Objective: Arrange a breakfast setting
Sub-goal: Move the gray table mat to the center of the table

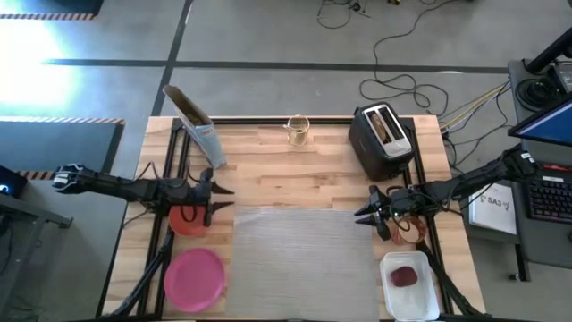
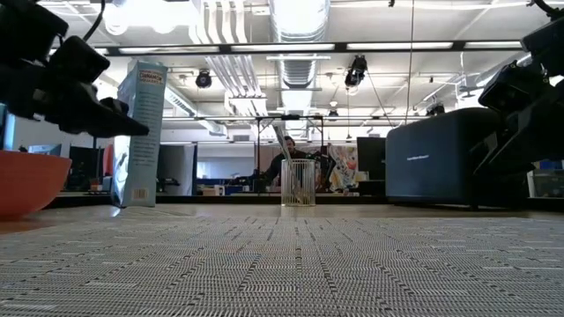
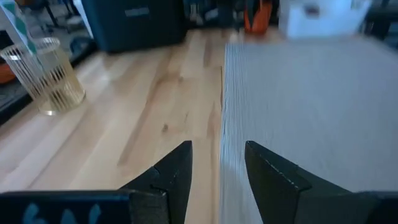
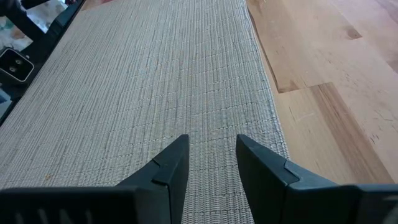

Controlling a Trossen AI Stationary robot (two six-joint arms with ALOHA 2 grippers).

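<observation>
The grey woven placemat (image 1: 304,259) lies flat on the table's near middle. The pink plate (image 1: 194,278) lies at the near left; the red-orange bowl (image 1: 187,220) sits just behind it. The small orange cup (image 1: 408,229) stands at the right, near the white container (image 1: 410,284) holding the small dark-red item (image 1: 404,276). Toast (image 1: 382,124) stands in the black toaster (image 1: 382,141). My left gripper (image 1: 225,198) is open and empty, hovering over the bowl's far side at the mat's left edge (image 3: 222,124). My right gripper (image 1: 361,216) is open and empty above the mat's right edge (image 4: 267,99). The spoon is not visible.
A cereal box (image 1: 195,125) leans at the far left. A gold wire holder (image 1: 298,131) stands at the far middle. Bare wood lies between the mat and the far items.
</observation>
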